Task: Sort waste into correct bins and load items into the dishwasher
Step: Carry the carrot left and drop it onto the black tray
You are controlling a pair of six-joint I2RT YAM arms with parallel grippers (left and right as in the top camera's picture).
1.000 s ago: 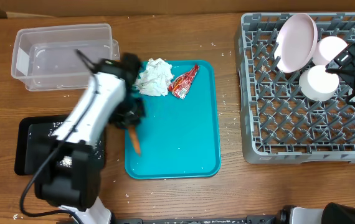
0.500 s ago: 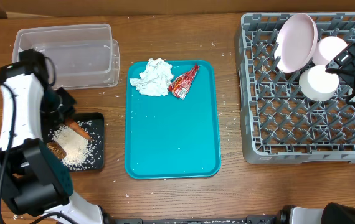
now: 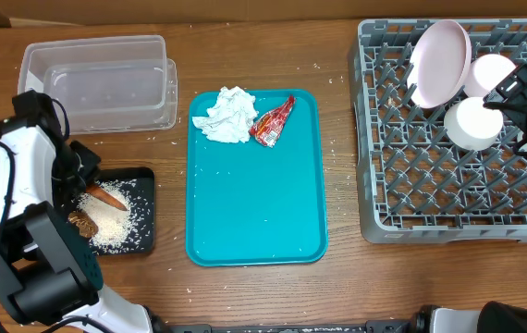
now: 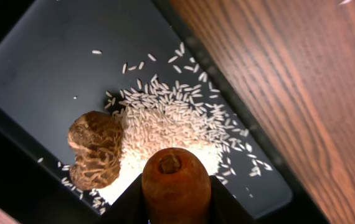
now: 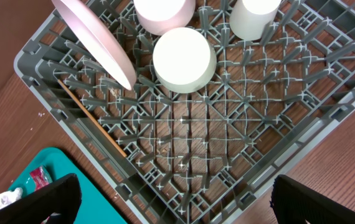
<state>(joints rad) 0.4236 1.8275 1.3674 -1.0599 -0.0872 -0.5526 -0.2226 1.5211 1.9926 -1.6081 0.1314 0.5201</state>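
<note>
Carrot, orange, is pinched end-on between the fingers of the left gripper, low over the shallow black tray. Beneath it lie a heap of loose white rice and 1 brown food lump, the lump touching the heap. The right gripper hangs spread wide and empty above the grey dish rack. There the pink-white plate leans among the pegs beside 2 white bowls. The crumpled napkin and red wrapper lie touching at the far end of the teal tray, not yet sorted. The clear tub stands just beyond the black tray.

Likely hazards:
1. The carrot is round and the tray's rim is low, so a release from height or at a slant may send it rolling over the rim onto the table.
2. Its landing on the heap may scatter grains past the rim; stray grains already dot the wood.
3. A moist carrot may cling to 1 finger and be carried off when the arm lifts.
</note>
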